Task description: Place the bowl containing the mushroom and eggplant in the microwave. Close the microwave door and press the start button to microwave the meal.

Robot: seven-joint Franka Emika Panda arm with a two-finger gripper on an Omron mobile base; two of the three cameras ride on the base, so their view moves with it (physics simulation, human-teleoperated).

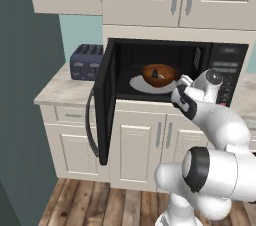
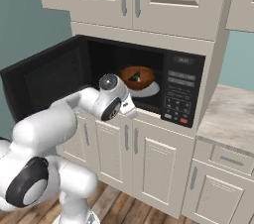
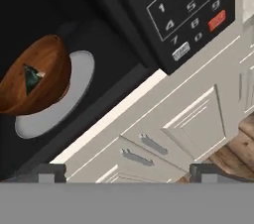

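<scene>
In front of me the microwave [image 1: 172, 72] sits in a cabinet niche with its door [image 1: 102, 102] swung wide to the left. On its white turntable [image 1: 150, 85] rests the bowl [image 1: 159, 74], reddish-brown and upright, roughly centred on the plate. Inside the bowl I see the dark eggplant [image 3: 31, 79] with a small pale bit, the mushroom [image 3: 41, 75], touching it. To the left, the marbled counter [image 1: 57, 92] carries a dark blue-grey toaster [image 1: 86, 62] against the wall.

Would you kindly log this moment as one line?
bowl: on turntable | microwave door: open | gripper: open, outside
</scene>
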